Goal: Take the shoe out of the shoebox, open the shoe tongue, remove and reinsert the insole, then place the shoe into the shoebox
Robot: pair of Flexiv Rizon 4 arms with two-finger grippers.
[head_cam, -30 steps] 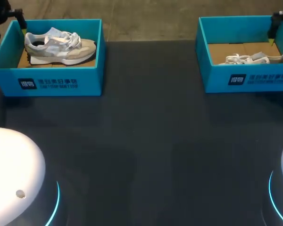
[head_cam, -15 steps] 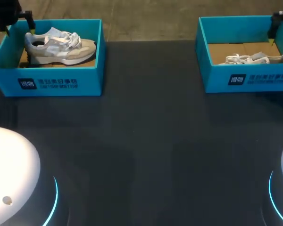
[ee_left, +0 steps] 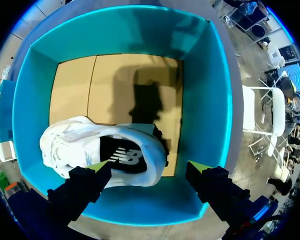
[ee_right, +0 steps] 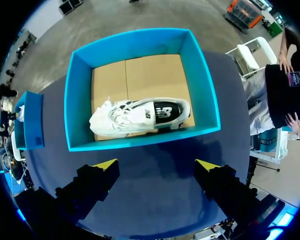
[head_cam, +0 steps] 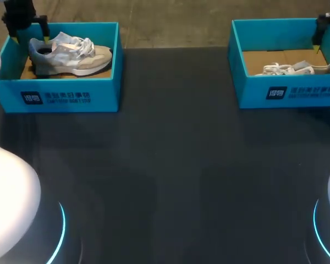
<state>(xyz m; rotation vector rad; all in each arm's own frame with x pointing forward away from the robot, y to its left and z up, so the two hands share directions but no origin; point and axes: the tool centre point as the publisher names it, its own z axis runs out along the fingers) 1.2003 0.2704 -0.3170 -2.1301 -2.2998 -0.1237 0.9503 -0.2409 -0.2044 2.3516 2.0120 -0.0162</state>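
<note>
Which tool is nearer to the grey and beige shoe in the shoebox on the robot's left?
Left. The left tool hangs open above the heel of that shoe; the right tool is far off, by the other shoebox.

White domed arm bases (head_cam: 11,187) carry cyan light rings (head_cam: 62,231); left end effector (ee_left: 149,166) and right end effector (ee_right: 156,164) are black, yellow-tipped.

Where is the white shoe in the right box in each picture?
Head view: the white shoe lies in the right shoebox, far right.
Left wrist view: not in it.
Right wrist view: the white shoe lies in that box, ahead of the right gripper.
Shared landmark: the box's blue walls.
</note>
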